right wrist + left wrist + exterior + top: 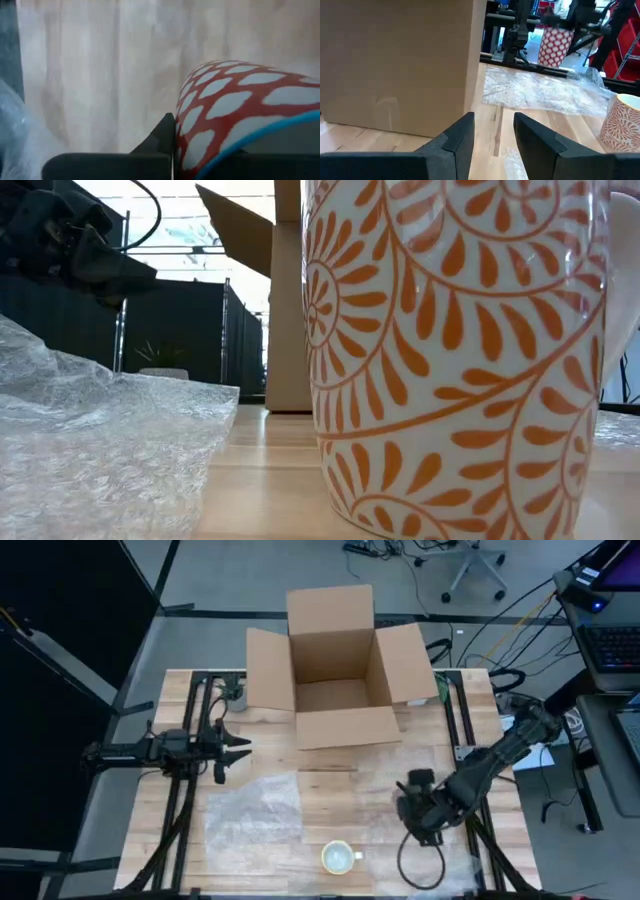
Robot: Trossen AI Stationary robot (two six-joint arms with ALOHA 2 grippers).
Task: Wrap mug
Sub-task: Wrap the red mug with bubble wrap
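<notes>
The right gripper (415, 802), right of the crumpled clear bubble wrap sheet (252, 812), clamps a red white-spotted mug (240, 115), which may slip if tilted.

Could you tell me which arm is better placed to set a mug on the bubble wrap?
Right. Its gripper grips the red mug close beside the wrap. The left gripper is open and empty, back near the box.

A wooden table (340, 795) carries an open cardboard box (335, 670), bubble wrap (253, 810) and a mug (338, 858).
</notes>
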